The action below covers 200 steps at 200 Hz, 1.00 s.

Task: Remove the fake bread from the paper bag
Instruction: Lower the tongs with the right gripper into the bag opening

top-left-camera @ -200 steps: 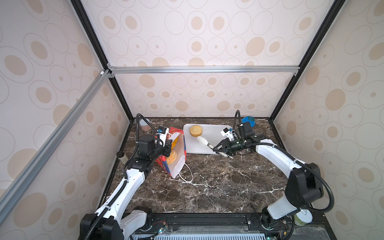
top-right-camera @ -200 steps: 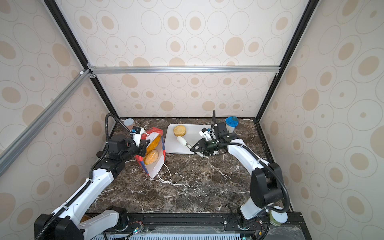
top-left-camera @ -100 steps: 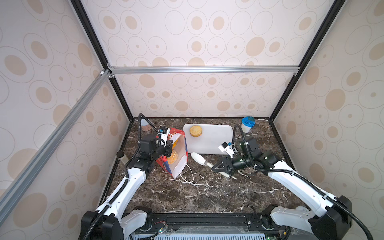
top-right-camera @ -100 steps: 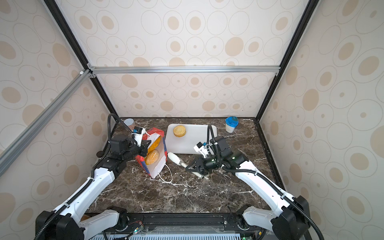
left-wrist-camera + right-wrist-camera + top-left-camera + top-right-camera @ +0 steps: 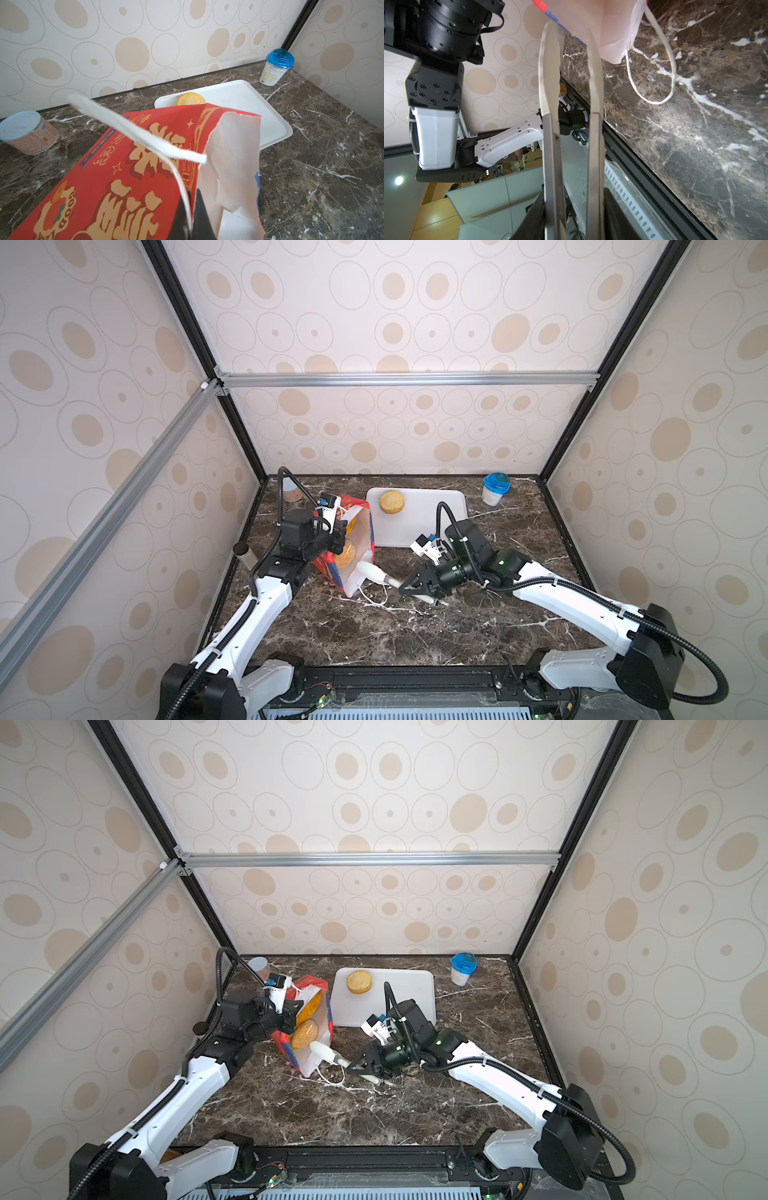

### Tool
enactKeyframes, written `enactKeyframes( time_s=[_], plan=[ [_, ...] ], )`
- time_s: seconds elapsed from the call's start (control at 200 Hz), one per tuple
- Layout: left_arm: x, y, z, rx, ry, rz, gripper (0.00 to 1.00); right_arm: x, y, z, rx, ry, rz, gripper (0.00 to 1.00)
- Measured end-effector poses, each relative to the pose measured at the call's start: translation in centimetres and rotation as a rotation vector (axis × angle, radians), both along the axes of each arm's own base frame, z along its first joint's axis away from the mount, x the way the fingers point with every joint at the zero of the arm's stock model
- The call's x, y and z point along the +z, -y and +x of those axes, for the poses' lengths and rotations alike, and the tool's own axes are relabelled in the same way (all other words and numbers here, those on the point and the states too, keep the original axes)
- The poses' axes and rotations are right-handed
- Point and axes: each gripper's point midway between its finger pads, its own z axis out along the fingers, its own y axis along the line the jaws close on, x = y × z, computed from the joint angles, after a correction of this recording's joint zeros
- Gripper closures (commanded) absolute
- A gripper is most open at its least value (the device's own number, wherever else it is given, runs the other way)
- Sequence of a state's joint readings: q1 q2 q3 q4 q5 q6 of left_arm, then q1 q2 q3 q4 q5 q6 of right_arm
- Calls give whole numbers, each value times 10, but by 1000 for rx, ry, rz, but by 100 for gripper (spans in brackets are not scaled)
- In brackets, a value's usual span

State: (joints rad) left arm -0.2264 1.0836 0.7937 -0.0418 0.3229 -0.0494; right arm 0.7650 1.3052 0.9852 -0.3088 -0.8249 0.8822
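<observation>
The red paper bag [image 5: 362, 526] [image 5: 322, 999] [image 5: 124, 166] lies tilted, with its white-lined mouth facing the right arm. My left gripper [image 5: 340, 529] [image 5: 296, 1011] [image 5: 192, 192] is shut on its upper rim and cord handle. In both top views, golden fake bread [image 5: 345, 555] [image 5: 304, 1034] shows inside the mouth. A round bun [image 5: 391, 502] [image 5: 359, 982] [image 5: 190, 99] sits on the white tray [image 5: 432, 516] [image 5: 407, 996]. My right gripper [image 5: 415, 585] [image 5: 365, 1063] [image 5: 574, 193], part open, holds metal tongs [image 5: 371, 571] [image 5: 324, 1051] [image 5: 550, 83]. Their arms stand apart and empty, tips at the bag's lower lip.
A blue-lidded cup [image 5: 494, 489] [image 5: 462, 969] [image 5: 276, 66] stands at the back right. A can [image 5: 258, 965] [image 5: 27, 133] stands at the back left, behind the bag. The bag's loose cord handle [image 5: 374, 599] [image 5: 654, 62] lies on the dark marble table below the tongs.
My right arm has swung from over the tray toward the front and left, bringing the tongs to the bag's mouth. The left gripper has kept hold of the bag.
</observation>
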Motion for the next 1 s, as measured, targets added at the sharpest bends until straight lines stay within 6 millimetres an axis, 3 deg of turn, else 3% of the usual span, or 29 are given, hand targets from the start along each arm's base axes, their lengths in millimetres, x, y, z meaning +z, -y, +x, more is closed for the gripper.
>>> enactKeyframes(
  time_s=[0.535, 1.0],
  plan=[
    [8, 2, -4, -5, 21, -11, 100, -46, -30, 37, -20, -54, -69, 55],
    [3, 8, -14, -25, 20, -8, 100, -69, -32, 66, -49, -97, -99, 53]
  ],
)
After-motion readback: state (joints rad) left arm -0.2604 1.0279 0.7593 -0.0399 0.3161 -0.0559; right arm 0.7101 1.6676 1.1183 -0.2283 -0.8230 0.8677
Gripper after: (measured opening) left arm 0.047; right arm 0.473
